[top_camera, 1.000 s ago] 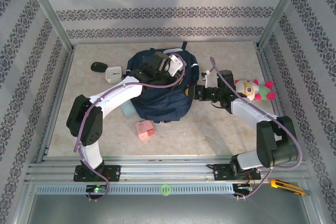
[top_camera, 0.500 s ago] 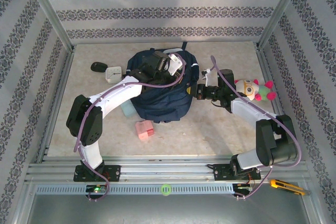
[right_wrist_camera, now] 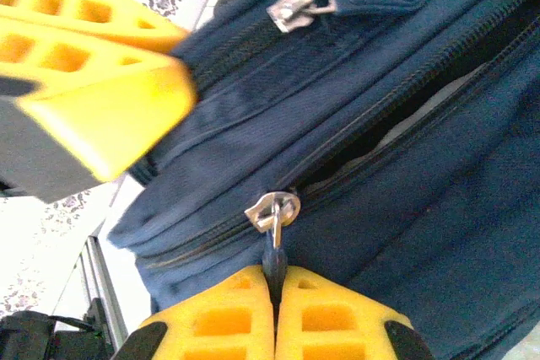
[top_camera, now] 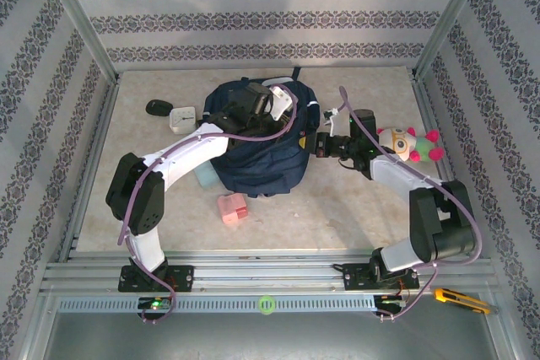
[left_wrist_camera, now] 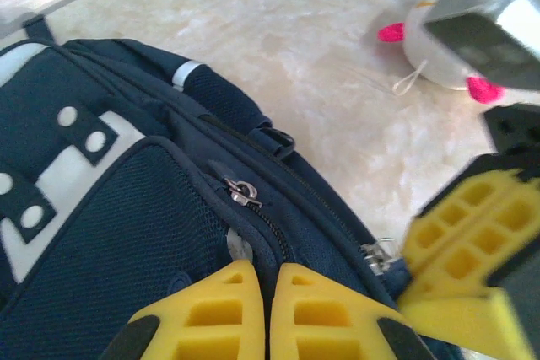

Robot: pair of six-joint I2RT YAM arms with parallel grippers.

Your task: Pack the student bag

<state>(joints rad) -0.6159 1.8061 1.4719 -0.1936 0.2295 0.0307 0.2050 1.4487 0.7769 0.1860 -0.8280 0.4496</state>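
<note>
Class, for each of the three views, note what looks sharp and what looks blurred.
Top external view: evenly lit, student bag sharp. Left wrist view: pocket zipper slider crisp; plush toy and right gripper's fingers blurred. Right wrist view: zipper pull sharp; left gripper's fingers blurred.

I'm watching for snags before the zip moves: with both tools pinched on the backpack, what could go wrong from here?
The right tool pinches the thin zipper pull only at its tip; it may slip out. Beside the slider, pale material shows in the open gap and could jam it. If the left tool loses the student bag, the bag may drag instead.
</note>
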